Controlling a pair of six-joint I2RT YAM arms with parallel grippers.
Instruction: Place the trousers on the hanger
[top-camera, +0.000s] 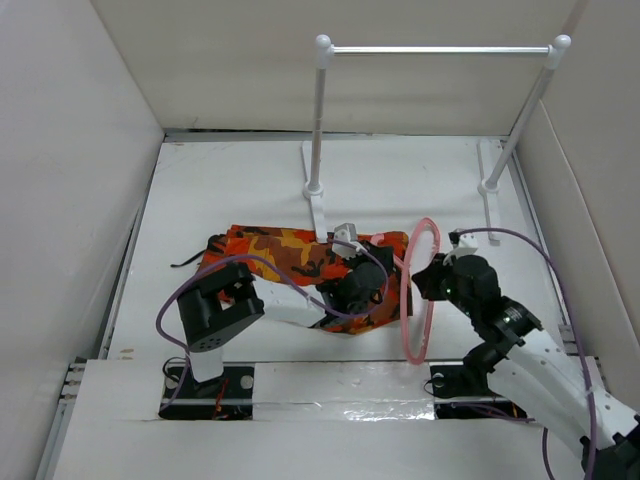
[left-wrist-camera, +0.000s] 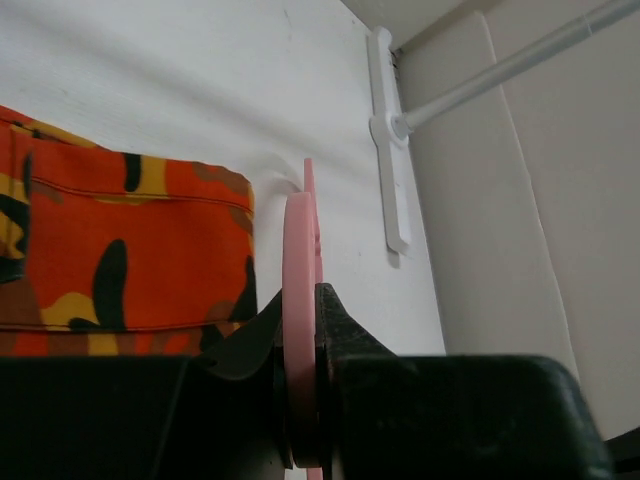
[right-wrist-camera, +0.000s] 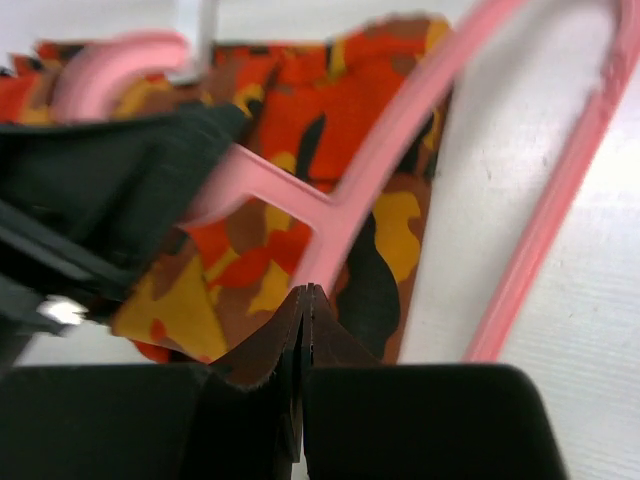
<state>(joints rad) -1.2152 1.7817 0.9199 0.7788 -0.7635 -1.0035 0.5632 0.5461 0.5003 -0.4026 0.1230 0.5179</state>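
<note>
The camouflage trousers (top-camera: 270, 248) lie flat on the white table, left of centre, with the black drawstring (top-camera: 190, 262) trailing off their left end. The pink hanger (top-camera: 412, 340) stands on edge over their right end. My left gripper (top-camera: 380, 275) rests above the trousers and is shut on the hanger. In the left wrist view the pink plastic (left-wrist-camera: 298, 250) is clamped between its jaws (left-wrist-camera: 300, 300), with the trousers (left-wrist-camera: 130, 250) to the left. My right gripper (top-camera: 428, 275) is on the hanger's right side. Its jaws (right-wrist-camera: 305, 292) are pressed together, with the tips just under the hanger's arm (right-wrist-camera: 400, 130) and the trousers (right-wrist-camera: 300, 120) behind.
A white rail (top-camera: 440, 49) on two posts stands at the back, and its left foot (top-camera: 318, 215) reaches the trousers' far edge. White walls enclose the table on the left, right and back. The rail's foot also shows in the left wrist view (left-wrist-camera: 390, 150).
</note>
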